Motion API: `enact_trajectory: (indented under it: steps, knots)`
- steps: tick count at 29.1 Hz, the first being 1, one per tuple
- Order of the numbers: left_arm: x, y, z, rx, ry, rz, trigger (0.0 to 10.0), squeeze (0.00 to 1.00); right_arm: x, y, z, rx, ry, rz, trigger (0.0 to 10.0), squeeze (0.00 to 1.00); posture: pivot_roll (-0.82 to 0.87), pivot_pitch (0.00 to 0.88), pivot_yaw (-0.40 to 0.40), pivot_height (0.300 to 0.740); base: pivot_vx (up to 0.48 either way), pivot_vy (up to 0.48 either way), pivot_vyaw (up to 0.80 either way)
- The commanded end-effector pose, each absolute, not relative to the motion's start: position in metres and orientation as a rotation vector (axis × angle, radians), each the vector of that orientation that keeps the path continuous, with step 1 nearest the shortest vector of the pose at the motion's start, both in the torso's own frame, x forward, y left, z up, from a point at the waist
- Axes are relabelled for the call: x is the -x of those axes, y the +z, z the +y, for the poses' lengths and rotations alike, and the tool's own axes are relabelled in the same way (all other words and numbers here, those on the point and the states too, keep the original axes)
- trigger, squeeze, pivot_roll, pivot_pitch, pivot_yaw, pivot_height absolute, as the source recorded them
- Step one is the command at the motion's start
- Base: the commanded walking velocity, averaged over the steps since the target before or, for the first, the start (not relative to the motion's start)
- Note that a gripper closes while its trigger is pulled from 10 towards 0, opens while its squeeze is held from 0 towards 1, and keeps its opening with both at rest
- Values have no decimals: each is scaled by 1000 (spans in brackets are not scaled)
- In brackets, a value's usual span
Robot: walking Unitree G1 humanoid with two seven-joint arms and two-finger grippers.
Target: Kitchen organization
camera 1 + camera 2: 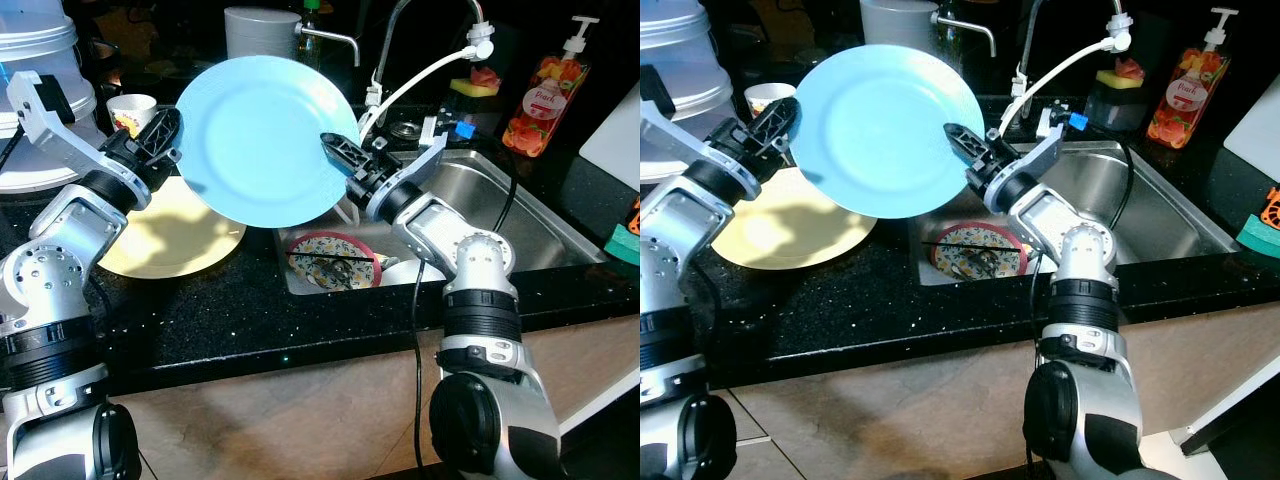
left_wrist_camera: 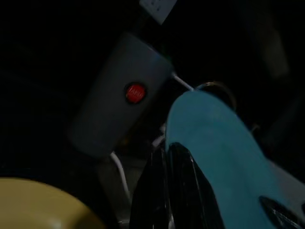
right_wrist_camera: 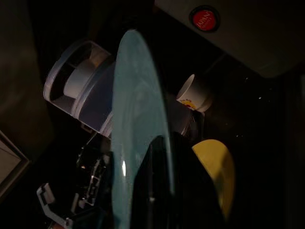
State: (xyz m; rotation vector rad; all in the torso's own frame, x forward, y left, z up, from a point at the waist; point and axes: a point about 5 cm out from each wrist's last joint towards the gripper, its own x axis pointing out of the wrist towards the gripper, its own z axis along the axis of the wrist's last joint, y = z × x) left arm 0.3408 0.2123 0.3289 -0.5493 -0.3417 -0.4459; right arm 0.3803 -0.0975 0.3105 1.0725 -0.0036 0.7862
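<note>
**Blue plate held in the air between both grippers, at the kitchen sink**

Left eye view. Blue plate (image 1: 265,140): tilted, face toward the camera, raised above the black counter (image 1: 250,320) and the near left corner of the sink (image 1: 520,215). Left gripper (image 1: 168,135): fingers clamped narrow on the plate's left rim. Right gripper (image 1: 340,152): fingers clamped narrow on the plate's right rim. Yellow plate (image 1: 170,240): flat on the counter, below and left of the blue plate, partly hidden by it. Patterned plate (image 1: 335,258): lying in the sink, red rim, beneath the right arm. Paper cup (image 1: 132,112): upright at the back of the counter, just beside the left gripper. Soap bottle (image 1: 548,95): upright behind the sink, orange contents, pump top. Tap (image 1: 420,30): arched over the sink, white hose hanging from it.

Right eye view. Same scene; green sponge (image 1: 1260,235) at the sink's right edge.

Left wrist view. Dark. Black fingers (image 2: 176,191) closed against the blue plate's edge; grey canister (image 2: 119,102) with a red round label beyond; yellow plate in a corner.

Right wrist view. Dark. Blue plate seen edge-on, gripped by a black finger (image 3: 157,191); paper cup and yellow plate behind it.
</note>
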Motion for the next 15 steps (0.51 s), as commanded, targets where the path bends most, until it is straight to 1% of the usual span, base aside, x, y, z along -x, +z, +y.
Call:
enact_trajectory:
  steps: [1,6,9,10,11,13,14,15]
  knots:
    - [-344,321,207,494,-442,-282,0,0,-378,319,-97,-1085,814,-33,0,0,-21,92,-35,740,0,0,0]
    - [-345,319,204,467,-434,-265,0,0,-378,319,-99,-1093,809,-34,0,0,-21,92,-33,740,0,0,0]
    - [-348,317,206,424,-386,-243,0,0,-379,319,-100,-1098,800,-41,0,0,-21,92,-33,740,0,0,0]
    - [-351,315,208,406,-359,-232,10000,51,-380,320,-102,-1100,788,-51,0,0,-21,92,-33,740,0,0,0]
    - [-354,314,211,391,-318,-229,10000,1000,-382,320,-107,-1111,758,-71,0,0,-20,92,-32,740,0,0,0]
    - [-355,314,213,392,-303,-232,10000,1000,-383,321,-109,-1118,743,-79,0,0,-20,92,-32,740,0,0,0]
    - [-357,317,221,393,-236,-267,10000,1000,-386,321,-118,-1131,693,-112,0,0,-22,92,-31,740,0,0,0]
    - [-357,317,221,393,-236,-267,10000,1000,-386,321,-118,-1131,693,-112,0,0,-22,92,-31,740,0,0,0]
